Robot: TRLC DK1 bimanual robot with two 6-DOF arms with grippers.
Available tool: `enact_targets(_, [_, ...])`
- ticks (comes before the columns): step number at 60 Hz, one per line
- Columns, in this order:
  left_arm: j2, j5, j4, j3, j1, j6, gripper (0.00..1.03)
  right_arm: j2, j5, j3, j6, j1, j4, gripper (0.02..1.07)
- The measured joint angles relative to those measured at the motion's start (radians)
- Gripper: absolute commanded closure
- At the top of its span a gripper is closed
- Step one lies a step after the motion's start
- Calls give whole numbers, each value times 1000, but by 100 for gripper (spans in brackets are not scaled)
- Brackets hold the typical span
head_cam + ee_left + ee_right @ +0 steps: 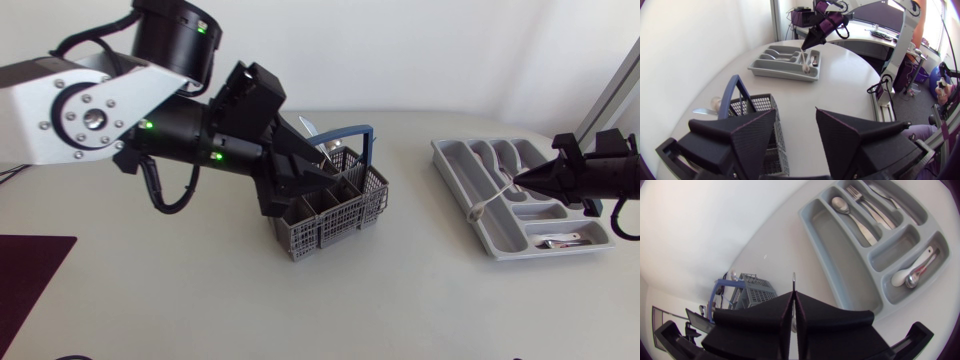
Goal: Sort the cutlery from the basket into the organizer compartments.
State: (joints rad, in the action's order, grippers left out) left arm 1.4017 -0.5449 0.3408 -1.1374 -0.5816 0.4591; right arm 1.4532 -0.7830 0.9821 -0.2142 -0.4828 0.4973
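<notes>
Right pincer (519,180) clenched on a utensil (492,198) above the organizer (455,166); left pincer (795,112) spread over the basket (340,226).

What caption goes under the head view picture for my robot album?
Left end effector open at the cutlery basket while the right end effector holds a metal utensil over the organizer.

The jaws pinch a thin utensil (794,280) edge-on beside the grey organizer (840,255), basket (757,292) beyond.
</notes>
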Motion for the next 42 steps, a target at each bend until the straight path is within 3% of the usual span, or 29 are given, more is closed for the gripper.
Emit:
enact_targets(23, [221, -3, 22, -199, -108, -59, 46, -135, -6, -26, 70, 287, -51, 101])
enact_targets(42, [315, -37, 48, -265, -160, -72, 46, -242, -6, -81, 129, 409, -105, 101])
